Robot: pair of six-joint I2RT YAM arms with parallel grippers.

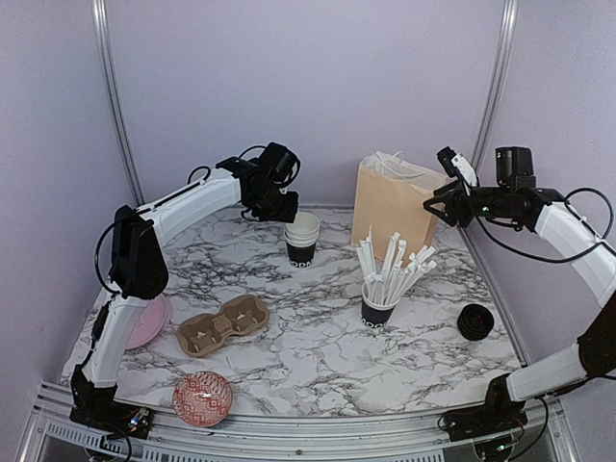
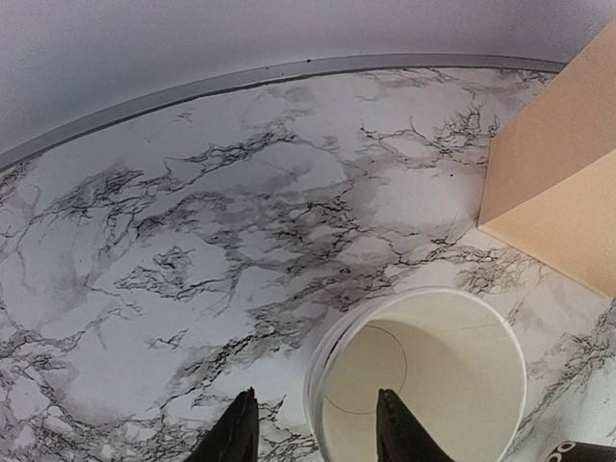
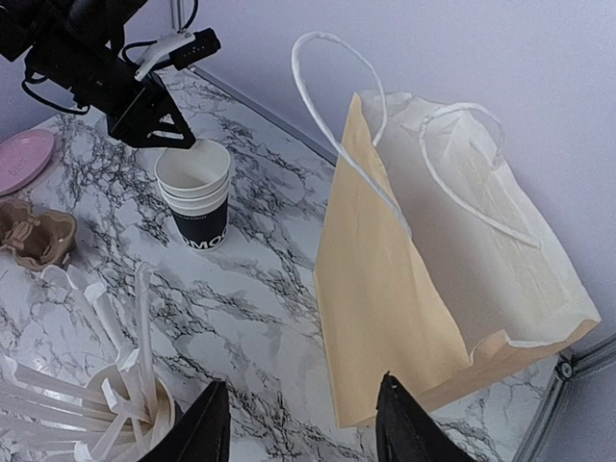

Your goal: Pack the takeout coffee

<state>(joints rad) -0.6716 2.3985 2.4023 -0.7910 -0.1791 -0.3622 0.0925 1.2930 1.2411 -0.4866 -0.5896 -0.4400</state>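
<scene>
1. The marble table (image 1: 318, 361) carries everything; both arms reach in from its near corners.
2. A tan paper bag (image 1: 390, 207) with white handles stands upright at the far edge, right of centre. Its mouth is open, and it is judged to be the packing destination.
3. A cardboard cup carrier (image 1: 223, 325) lies left of centre, towards the near edge, with its wells empty. Just beside it, at the left edge, is a pink plate (image 1: 152, 322).
4. A black cup of white straws (image 1: 378, 313) stands near the centre, in front of the bag. It is not a task item.
5. The takeout coffee cups (image 1: 301, 243) are nested in one stack, black with white rims. The stack stands upright near the far edge, just left of the bag and apart from it.
6. A red patterned bowl (image 1: 203, 397) sits at the near edge on the left. A round black lid (image 1: 475, 321) lies near the right edge.
7. The left gripper (image 2: 316, 399) is over the stack. Its jaws are partly apart and straddle the top cup's rim, one finger inside and one outside. No pinch on the wall is visible, so the stance is judged to be preparation for lifting off the top cup.
8. The right gripper (image 3: 303, 404) is beside the bag's upper right edge with its jaws apart and nothing held. It is probably placed there to steady or spread the bag; contact cannot be confirmed.
</scene>
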